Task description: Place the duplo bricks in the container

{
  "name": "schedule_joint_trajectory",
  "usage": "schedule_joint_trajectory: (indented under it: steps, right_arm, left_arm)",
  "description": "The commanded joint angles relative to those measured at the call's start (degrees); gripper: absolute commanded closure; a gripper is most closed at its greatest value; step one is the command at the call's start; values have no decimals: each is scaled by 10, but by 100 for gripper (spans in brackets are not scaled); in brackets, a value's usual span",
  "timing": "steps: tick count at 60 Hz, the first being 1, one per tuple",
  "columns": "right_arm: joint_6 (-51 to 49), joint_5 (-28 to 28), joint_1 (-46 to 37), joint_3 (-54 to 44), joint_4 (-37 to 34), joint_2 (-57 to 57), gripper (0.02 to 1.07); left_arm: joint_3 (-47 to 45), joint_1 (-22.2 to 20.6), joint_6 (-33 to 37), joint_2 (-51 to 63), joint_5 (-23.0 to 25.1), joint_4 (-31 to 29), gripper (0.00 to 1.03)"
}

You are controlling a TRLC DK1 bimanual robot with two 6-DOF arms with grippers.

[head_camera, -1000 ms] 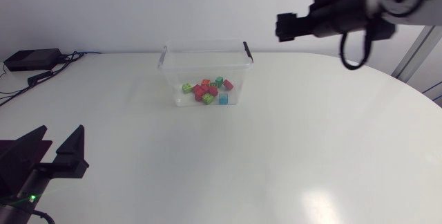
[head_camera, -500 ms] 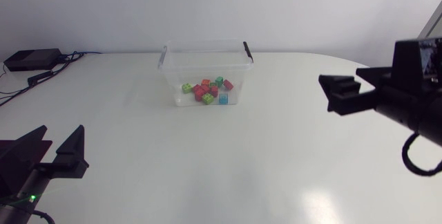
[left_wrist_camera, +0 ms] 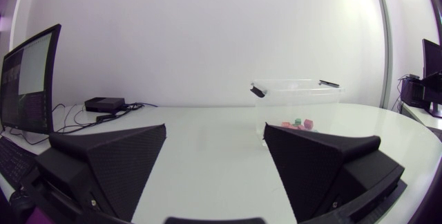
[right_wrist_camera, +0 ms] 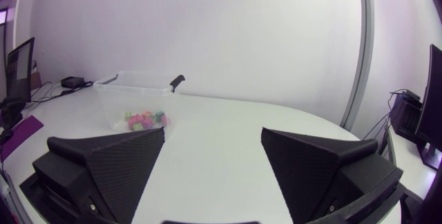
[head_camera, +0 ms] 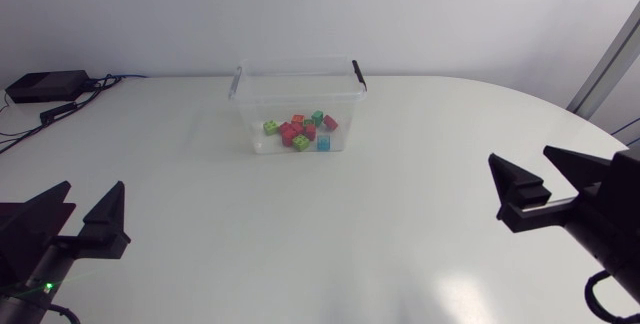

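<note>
The clear plastic container (head_camera: pixel 256 114) stood toward the far middle of the white counter (head_camera: pixel 400 224). It was open-topped, with a black clip (head_camera: pixel 357 72) at each end of its rim. The duplo bricks (head_camera: pixel 300 132) lay in a loose heap on its floor: several red, a couple lime green, one darker green and one light blue. The left end effector (head_camera: pixel 90 199) was by the counter's near left side, its fingers spread wide and empty. The right end effector (head_camera: pixel 522 164) was at the near right, likewise wide and empty. Both were well apart from the container.
</note>
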Motion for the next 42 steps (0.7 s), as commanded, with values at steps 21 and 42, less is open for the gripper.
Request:
schedule_joint_trajectory:
  steps: [21, 42]
  right_arm:
    - [2, -37, -88, -124, 47, -123, 6]
    - [7, -57, -136, -186, 68, -190, 6]
  left_arm:
    - [-11, -15, -10, -1, 1, 0, 4]
    - [-11, -21, -15, 1, 0, 1, 4]
